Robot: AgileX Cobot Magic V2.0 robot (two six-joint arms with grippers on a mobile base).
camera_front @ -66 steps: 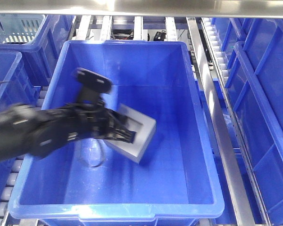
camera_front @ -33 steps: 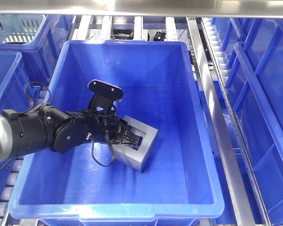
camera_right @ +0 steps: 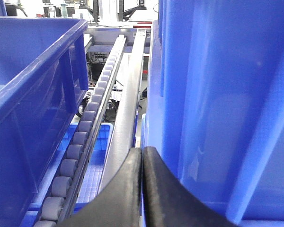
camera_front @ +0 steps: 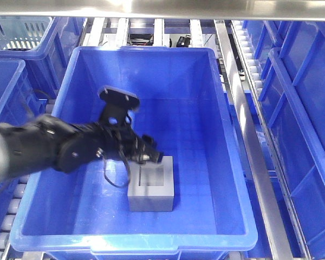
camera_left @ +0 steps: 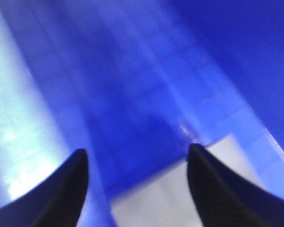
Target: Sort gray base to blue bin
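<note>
The gray base (camera_front: 151, 198) lies flat on the floor of the blue bin (camera_front: 146, 50), its square recess facing up, near the bin's front middle. My left gripper (camera_front: 150, 157) hovers just above the block's far edge, open and holding nothing. In the left wrist view the gripper (camera_left: 138, 153) shows its two dark fingertips (camera_left: 75, 170) wide apart, with the pale gray base (camera_left: 161, 201) below and between them, blurred. My right gripper (camera_right: 143, 152) is shut on nothing, outside the bin, beside a blue wall.
More blue bins stand to the left (camera_front: 2, 92) and right (camera_front: 309, 108). A paler lattice basket (camera_front: 19, 30) sits at the back left. A metal rail (camera_front: 249, 135) runs along the bin's right side. Conveyor rollers (camera_right: 80, 137) lie ahead of the right gripper.
The left gripper held the gray base tilted over the bin floor. It has since opened and drawn back a little, and the base now rests flat, nearer the front.
</note>
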